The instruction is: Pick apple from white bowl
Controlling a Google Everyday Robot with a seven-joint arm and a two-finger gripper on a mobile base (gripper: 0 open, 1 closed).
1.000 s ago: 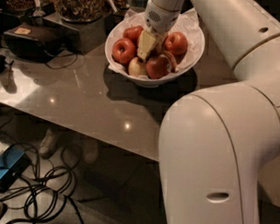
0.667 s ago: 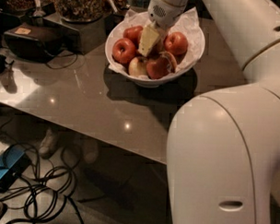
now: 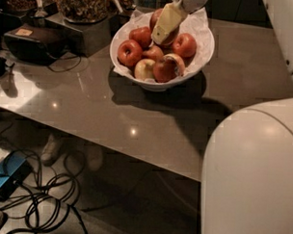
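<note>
The white bowl (image 3: pixel 210 51), lined with crinkled white paper, stands on the grey table at the back and holds several apples. My gripper (image 3: pixel 165 29) reaches down into the bowl's far middle from the top of the view. Its cream finger (image 3: pixel 167 22) lies across the front of a red apple (image 3: pixel 156 17). That apple sits higher than the others, and the gripper looks shut on it. No sticker shows on it. The second finger is hidden behind the apple.
Other red apples (image 3: pixel 129 52) and a pale yellow-green one (image 3: pixel 144 68) lie in the bowl. A black box (image 3: pixel 33 42) and snack jars (image 3: pixel 83 5) stand at the back left. My white body (image 3: pixel 253 175) fills the lower right. Cables (image 3: pixel 47 207) lie on the floor.
The gripper has risen from low among the apples to the far upper part of the bowl, with a red apple behind its finger. My body has shifted in the view.
</note>
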